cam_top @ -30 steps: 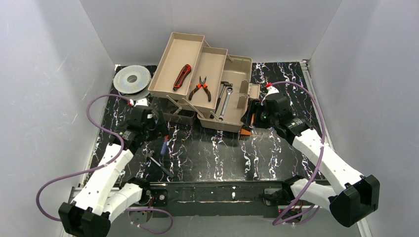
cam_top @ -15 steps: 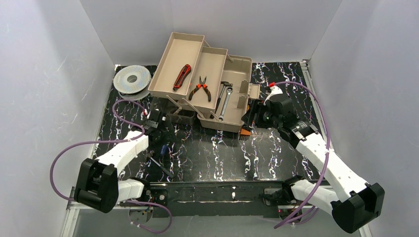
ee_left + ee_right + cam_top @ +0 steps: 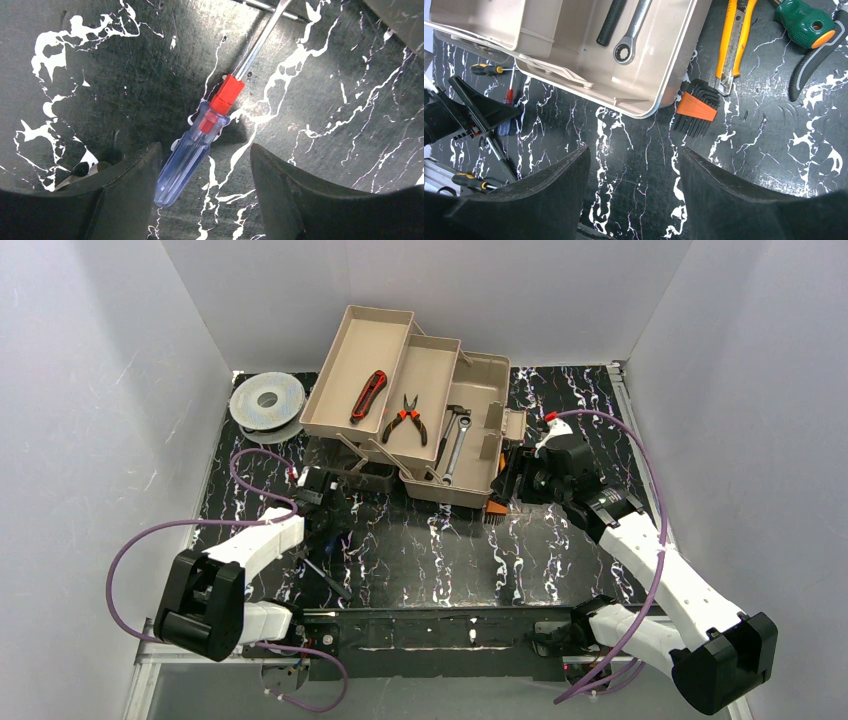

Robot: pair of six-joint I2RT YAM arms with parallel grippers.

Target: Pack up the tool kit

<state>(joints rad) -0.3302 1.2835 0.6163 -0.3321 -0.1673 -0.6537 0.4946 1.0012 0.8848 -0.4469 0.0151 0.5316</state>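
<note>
The tan toolbox (image 3: 484,440) stands open at the back with its trays fanned out to the left. They hold orange pliers (image 3: 405,420) and a red-black tool (image 3: 368,397); a wrench (image 3: 631,35) lies in the base. A screwdriver (image 3: 187,155) with a clear blue handle and red collar lies on the mat. My left gripper (image 3: 205,149) is down over it, open, the handle close to the left finger (image 3: 130,185) and apart from the right one. My right gripper (image 3: 634,155) hangs open over bare mat by the toolbox's front right corner.
An orange hex-key set (image 3: 696,107), a yellow tool (image 3: 734,40) and a green-handled screwdriver (image 3: 801,20) lie right of the toolbox. Small screwdrivers (image 3: 486,70) and another one (image 3: 325,577) lie near the left arm. A grey spool (image 3: 267,400) sits back left.
My left arm swung in and lowered its gripper over the blue screwdriver, and its jaws have narrowed. The right gripper barely moved.
</note>
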